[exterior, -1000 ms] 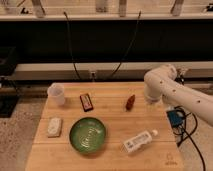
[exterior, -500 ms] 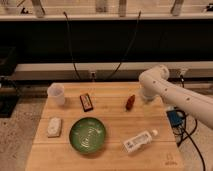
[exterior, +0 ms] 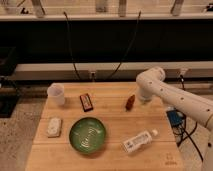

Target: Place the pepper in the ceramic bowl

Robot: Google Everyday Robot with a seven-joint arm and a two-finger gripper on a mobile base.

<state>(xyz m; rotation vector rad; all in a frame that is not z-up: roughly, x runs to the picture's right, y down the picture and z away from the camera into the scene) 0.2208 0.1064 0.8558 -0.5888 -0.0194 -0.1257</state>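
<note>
Ceramic bowl (exterior: pixel 87 135): front centre of the tabletop (exterior: pixel 115 162), nothing in it, well apart from the pepper.
Pepper (exterior: pixel 130 102): lies farther back and to the right, not held.
Grasp advice: centre over the pepper, close across its narrow width, and lift clear before carrying it to the bowl.
Gripper (exterior: pixel 143 95): at the arm's end, just beside the pepper. I cannot tell if it is open or closed, and no hold is visible.

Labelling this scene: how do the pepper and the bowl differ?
The pepper is small, slim and red-brown; the bowl is wide, round and green. The pepper lies at the back right, by the gripper; the bowl sits front centre. Both rest on the table.
</note>
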